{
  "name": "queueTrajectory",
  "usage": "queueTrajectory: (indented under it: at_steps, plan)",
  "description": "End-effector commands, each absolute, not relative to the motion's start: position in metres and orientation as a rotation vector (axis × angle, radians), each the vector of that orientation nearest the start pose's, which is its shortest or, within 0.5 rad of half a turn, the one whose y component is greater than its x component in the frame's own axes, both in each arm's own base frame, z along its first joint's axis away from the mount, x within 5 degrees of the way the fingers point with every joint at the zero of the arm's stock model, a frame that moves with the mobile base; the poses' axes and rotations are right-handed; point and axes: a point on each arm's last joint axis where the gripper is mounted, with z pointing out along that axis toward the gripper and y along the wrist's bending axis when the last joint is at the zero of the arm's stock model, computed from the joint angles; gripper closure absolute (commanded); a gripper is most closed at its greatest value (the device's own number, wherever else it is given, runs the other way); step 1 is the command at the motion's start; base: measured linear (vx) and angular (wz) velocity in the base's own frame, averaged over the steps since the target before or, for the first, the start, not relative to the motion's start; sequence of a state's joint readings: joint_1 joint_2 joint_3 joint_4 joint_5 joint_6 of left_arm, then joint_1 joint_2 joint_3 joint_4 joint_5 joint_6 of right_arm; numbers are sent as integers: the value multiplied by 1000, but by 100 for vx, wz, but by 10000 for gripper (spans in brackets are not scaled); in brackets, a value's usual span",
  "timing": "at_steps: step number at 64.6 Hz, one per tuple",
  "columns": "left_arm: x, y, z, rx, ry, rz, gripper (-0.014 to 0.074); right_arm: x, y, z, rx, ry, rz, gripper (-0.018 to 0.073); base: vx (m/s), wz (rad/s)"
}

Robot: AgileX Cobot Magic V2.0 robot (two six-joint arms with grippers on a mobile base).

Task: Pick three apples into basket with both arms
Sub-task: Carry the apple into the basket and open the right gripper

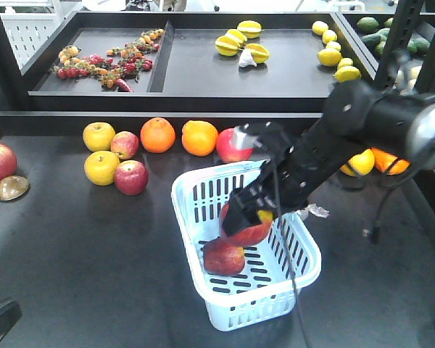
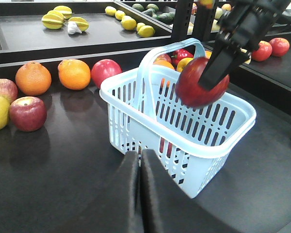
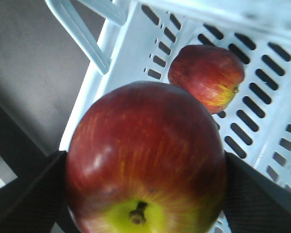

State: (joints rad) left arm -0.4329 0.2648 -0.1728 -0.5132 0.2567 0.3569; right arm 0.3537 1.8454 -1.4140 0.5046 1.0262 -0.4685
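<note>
Front view: the right claw [image 1: 250,214] is clamped on a red apple [image 1: 250,232] just above the basket [image 1: 185,196], over a second apple [image 1: 223,257] lying on its floor.

Left wrist view: the left claw [image 2: 141,194] hangs well to the left of the basket, its fingers pressed together.

Right wrist view: the red apple fills the frame, stem toward the camera, with the second apple beyond it.

My front camera looks down over the tabletop [image 1: 72,275]. Left wrist sits low well to the left of the basket [image 2: 184,141]; right wrist, probably tilted, peers into it closely.
</note>
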Motion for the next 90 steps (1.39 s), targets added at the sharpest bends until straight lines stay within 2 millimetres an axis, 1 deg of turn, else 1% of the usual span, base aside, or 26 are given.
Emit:
queueTrajectory:
  at_steps: [1, 7, 11, 18, 23, 29, 33, 40, 42, 44, 48, 50, 52, 56, 59, 60, 66, 71, 75, 78, 81, 85, 90]
  plan:
    - [67, -41, 247, 300, 1730, -530, 604, 344, 167, 266, -810, 2607, 657, -35, 0, 0]
    - [67, -41, 247, 300, 1730, -530, 604, 344, 167, 266, -813, 2612, 643, -124, 0, 0]
    - [67, -41, 247, 300, 1730, -530, 604, 343, 166, 266, -811, 2622, 644, -144, 0, 0]
    - [67, -41, 247, 300, 1730, -530, 604, 341, 166, 266, -818, 2640, 654, -136, 0, 0]
    - [67, -41, 247, 300, 1730, -530, 604, 339, 164, 265, -832, 2672, 641, -112, 0, 0]
    - [67, -41, 247, 300, 1730, -530, 604, 334, 156, 266, -838, 2750, 543, -59, 0, 0]
    - [67, -41, 247, 300, 1730, -530, 604, 329, 148, 271, -832, 2785, 455, 1, 0, 0]
    - [67, -41, 247, 300, 1730, -530, 604, 321, 133, 289, -787, 2803, 270, 160, 0, 0]
    - [67, -41, 247, 300, 1730, -530, 604, 317, 127, 297, -785, 2792, 203, 246, 0, 0]
    - [67, -41, 247, 300, 1730, -530, 604, 313, 122, 305, -787, 2774, 139, 307, 0, 0]
    - [67, -41, 247, 300, 1730, -530, 604, 307, 114, 317, -779, 2750, 52, 436, 0, 0]
    - [67, -41, 247, 300, 1730, -530, 604, 303, 109, 325, -755, 2738, 18, 516, 0, 0]
    - [67, -41, 247, 300, 1730, -530, 604, 301, 101, 331, -719, 2733, -6, 575, 0, 0]
    - [67, -41, 247, 300, 1730, -530, 604, 299, 85, 337, -634, 2751, -10, 573, 0, 0]
    - [67, -41, 247, 300, 1730, -530, 604, 297, 70, 340, -570, 2778, -9, 570, 0, 0]
    - [67, -41, 247, 300, 1730, -530, 604, 297, 63, 341, -539, 2788, -9, 570, 0, 0]
    - [67, -41, 246, 301, 1733, -530, 604, 289, 25, 336, -414, 2851, -39, 568, 0, 0]
    - [67, -41, 246, 301, 1733, -530, 604, 276, -9, 330, -270, 2887, -44, 568, 0, 0]
    - [67, -41, 246, 301, 1733, -530, 604, 266, -28, 326, -157, 2881, -49, 568, 0, 0]
    - [67, -41, 246, 301, 1733, -530, 604, 257, -39, 324, -84, 2868, -53, 568, 0, 0]
    - [67, -41, 246, 301, 1733, -530, 604, 250, -46, 322, -47, 2852, -64, 568, 0, 0]
    - [67, -41, 246, 301, 1733, -530, 604, 239, -52, 319, -18, 2856, -91, 568, 0, 0]
    - [67, -41, 246, 301, 1733, -530, 604, 234, -56, 312, 2, 2869, -124, 560, 0, 0]
